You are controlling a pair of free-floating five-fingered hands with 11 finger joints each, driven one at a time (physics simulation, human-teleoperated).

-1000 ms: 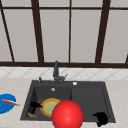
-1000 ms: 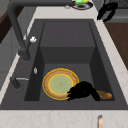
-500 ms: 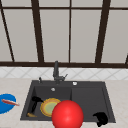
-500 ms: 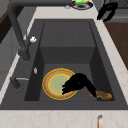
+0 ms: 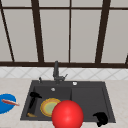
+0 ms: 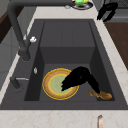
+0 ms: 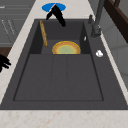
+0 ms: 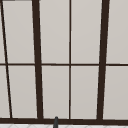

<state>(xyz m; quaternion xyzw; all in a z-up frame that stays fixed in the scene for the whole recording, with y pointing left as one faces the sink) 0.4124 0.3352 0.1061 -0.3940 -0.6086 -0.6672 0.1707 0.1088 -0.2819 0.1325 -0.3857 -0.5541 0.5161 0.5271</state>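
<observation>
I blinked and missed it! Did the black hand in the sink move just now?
Yes, a little. The left hand slid further over the yellow plate toward the tap side, in the left side view; its fingers now cover more of the plate. It grabbed nothing. The right hand, the wooden stick and the red ball stayed put.

A dark sink (image 5: 87,100) is being carried by the pale stone worktop (image 6: 62,117), and a dark tap (image 5: 56,71) is being held upright at its back rim, with a small white knob (image 7: 99,53) being shown just beside it. A blue plate (image 5: 5,106) with a reddish stick (image 5: 10,102) across it is being borne to the left. A red ball (image 5: 67,115) is being displayed at the front edge. A dark-framed window (image 8: 55,62) is being seen behind.
</observation>
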